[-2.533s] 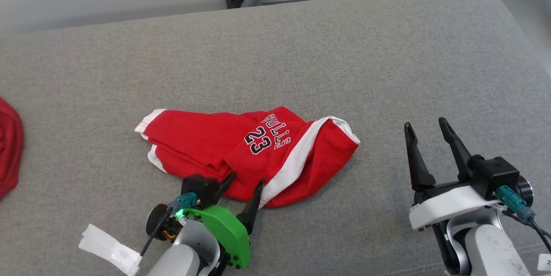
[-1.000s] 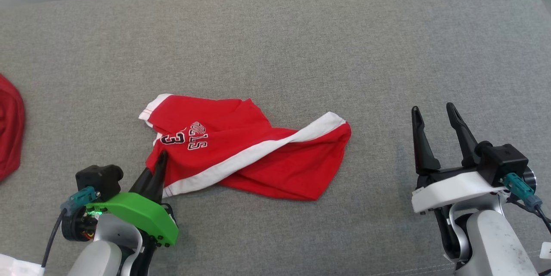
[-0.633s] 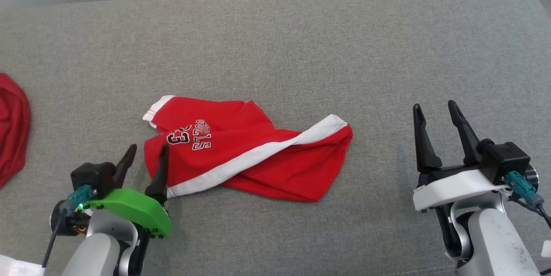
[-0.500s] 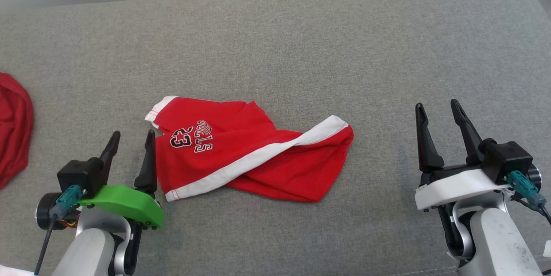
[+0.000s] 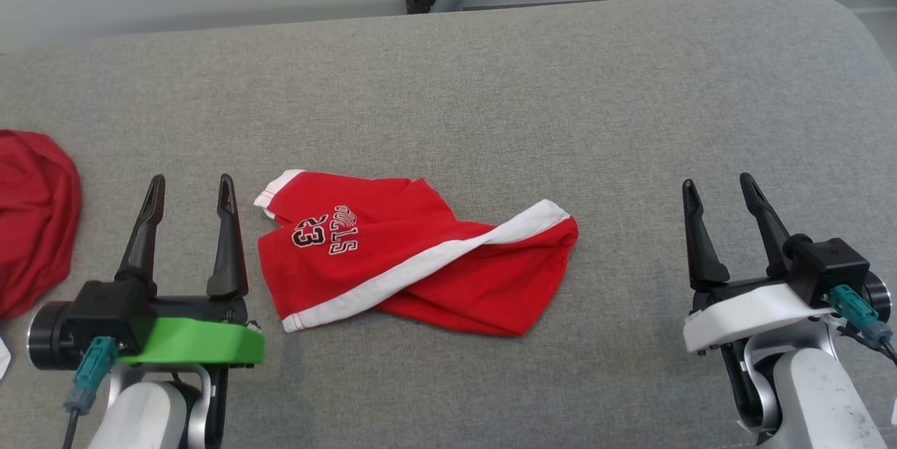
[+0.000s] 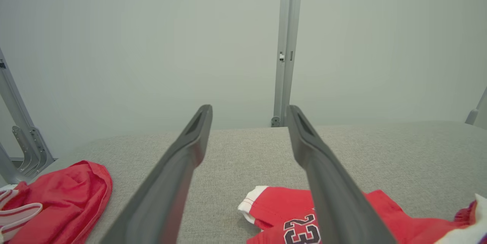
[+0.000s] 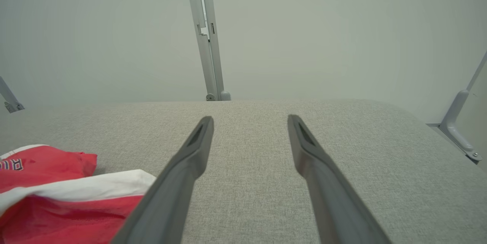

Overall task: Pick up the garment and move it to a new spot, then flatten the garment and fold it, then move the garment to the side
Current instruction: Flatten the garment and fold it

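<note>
Rumpled red, white-trimmed fabric garment (image 5: pixel 413 260) on the grey upholstered surface (image 5: pixel 490 85), between my grippers.
My green-shelled left gripper (image 5: pixel 191 181), fingers spread and empty, sits just beside its numbered end. My white-shelled right gripper (image 5: pixel 717 181), equally spread, waits well apart. I judge both are poised for flattening.

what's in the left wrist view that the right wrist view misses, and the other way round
Left wrist view adds: a second crumpled red cloth at lower left, the black "23" print, and the left tool, open.
Right wrist view adds: the rounded right end of the grey fabric cushion, a grey metal bracket beyond it, and the right tool, open.
Both: the red garment with white trim, the cushion, a vertical metal post and the pale wall.
</note>
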Robot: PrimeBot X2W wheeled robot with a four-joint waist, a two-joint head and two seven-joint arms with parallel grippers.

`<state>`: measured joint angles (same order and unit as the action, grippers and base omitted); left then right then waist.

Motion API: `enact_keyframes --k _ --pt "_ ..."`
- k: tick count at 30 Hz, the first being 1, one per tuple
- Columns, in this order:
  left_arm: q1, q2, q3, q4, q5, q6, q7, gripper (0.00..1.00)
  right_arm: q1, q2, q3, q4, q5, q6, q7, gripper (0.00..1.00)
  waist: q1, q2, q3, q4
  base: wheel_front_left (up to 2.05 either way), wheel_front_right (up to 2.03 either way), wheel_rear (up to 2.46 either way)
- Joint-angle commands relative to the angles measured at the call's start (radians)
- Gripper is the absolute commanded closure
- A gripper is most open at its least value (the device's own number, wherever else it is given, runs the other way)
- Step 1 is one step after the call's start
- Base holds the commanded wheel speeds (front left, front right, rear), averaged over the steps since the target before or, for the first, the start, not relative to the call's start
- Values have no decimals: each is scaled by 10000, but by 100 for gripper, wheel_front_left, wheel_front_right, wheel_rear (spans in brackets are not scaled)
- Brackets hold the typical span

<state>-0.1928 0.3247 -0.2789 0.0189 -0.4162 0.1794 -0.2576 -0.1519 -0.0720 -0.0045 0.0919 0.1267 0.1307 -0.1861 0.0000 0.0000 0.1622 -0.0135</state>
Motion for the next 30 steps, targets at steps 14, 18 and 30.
enact_keyframes --k 14,18,30 --pt "246 17 -126 -27 127 -95 44 0 -259 -315 -77 650 312 1 139 0 0 0 -56 256 0 0 0" --pt "9 -91 -336 101 127 -200 129 0 -856 -660 247 1640 595 1 281 0 0 0 154 504 0 0 0" --pt "-542 -317 -629 726 109 -444 107 0 -2782 -1425 3302 4130 2271 -1 987 0 0 0 769 967 0 0 0"
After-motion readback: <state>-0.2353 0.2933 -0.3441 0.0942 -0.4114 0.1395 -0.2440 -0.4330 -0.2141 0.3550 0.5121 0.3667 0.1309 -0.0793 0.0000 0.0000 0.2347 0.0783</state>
